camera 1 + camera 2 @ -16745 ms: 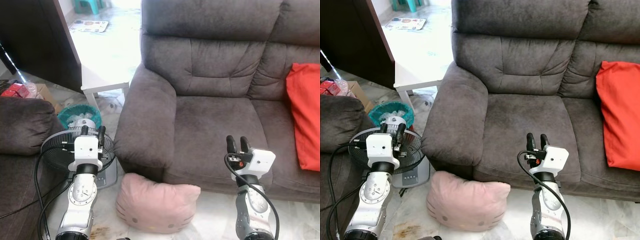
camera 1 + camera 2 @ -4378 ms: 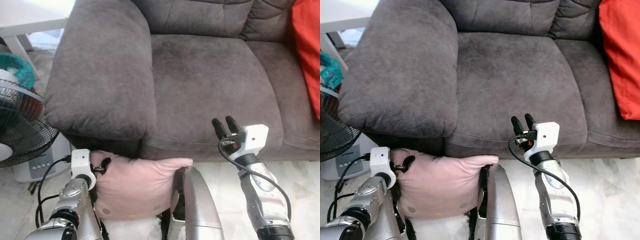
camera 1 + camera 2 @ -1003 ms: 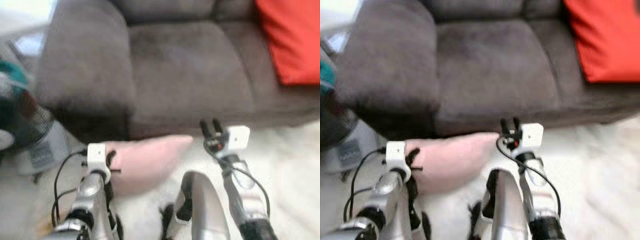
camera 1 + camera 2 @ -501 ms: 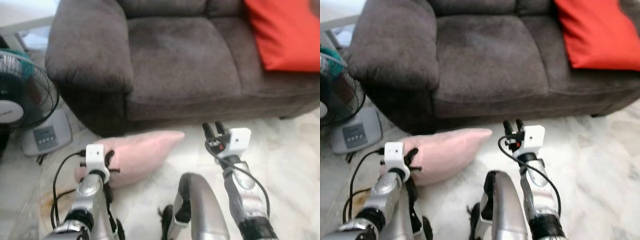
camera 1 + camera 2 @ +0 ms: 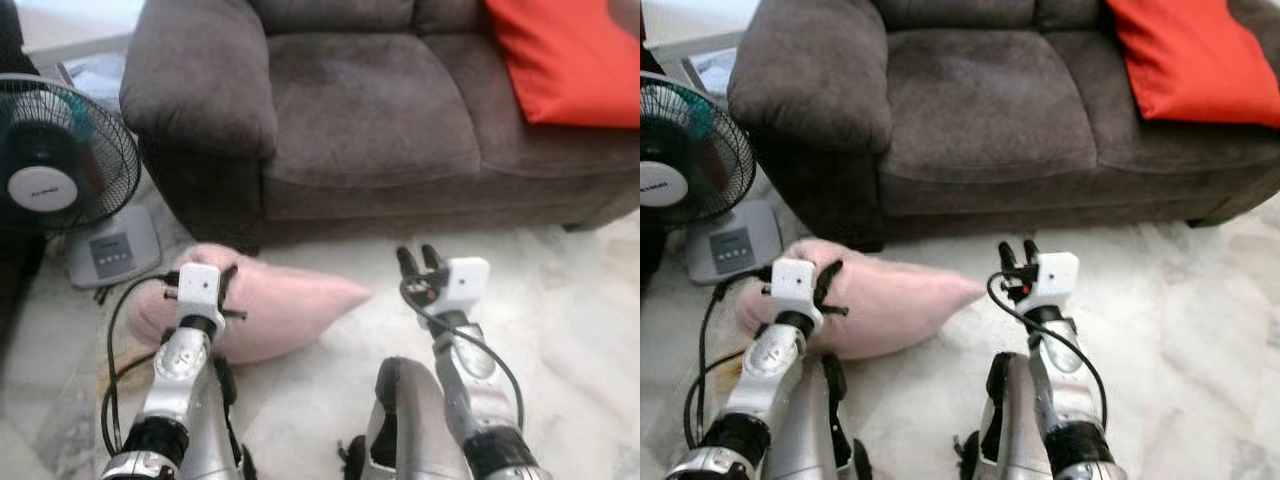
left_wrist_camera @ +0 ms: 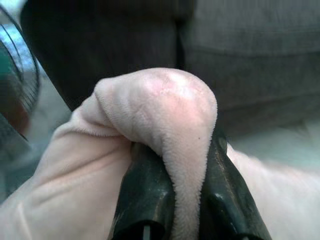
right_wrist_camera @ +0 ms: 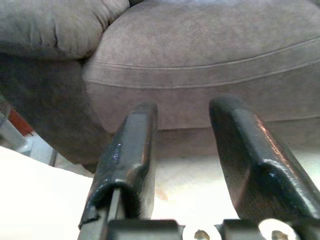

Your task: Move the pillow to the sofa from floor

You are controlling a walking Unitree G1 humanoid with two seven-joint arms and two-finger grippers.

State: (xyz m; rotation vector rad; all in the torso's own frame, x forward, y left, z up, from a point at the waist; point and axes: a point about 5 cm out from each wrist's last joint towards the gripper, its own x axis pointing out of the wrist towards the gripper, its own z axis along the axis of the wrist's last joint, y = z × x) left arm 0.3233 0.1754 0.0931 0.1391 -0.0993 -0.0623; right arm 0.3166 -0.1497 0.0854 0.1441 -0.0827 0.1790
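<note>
While pink pillow (image 5: 280,305) hangs just above floor (image 5: 590,300) before grey sofa (image 5: 360,110), left gripper (image 6: 175,200) clamped on pillow's fabric fold, right gripper (image 5: 421,258) empty, fingers parted, fan (image 5: 60,180) at left.

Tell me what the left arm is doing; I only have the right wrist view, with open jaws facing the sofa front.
Observer: The left gripper has its jaws shut on a fold of the pink pillow.
Operator: Is the pillow on the sofa yet?
Observer: No. It hangs low over the floor in front of the dark grey sofa, near the armrest.
Operator: Anything already on the seat?
Observer: A red cushion lies at the seat's right end; the seat cushion next to the armrest is bare.
Operator: Anything beside the pillow?
Observer: A standing fan sits on the floor to its left.
</note>
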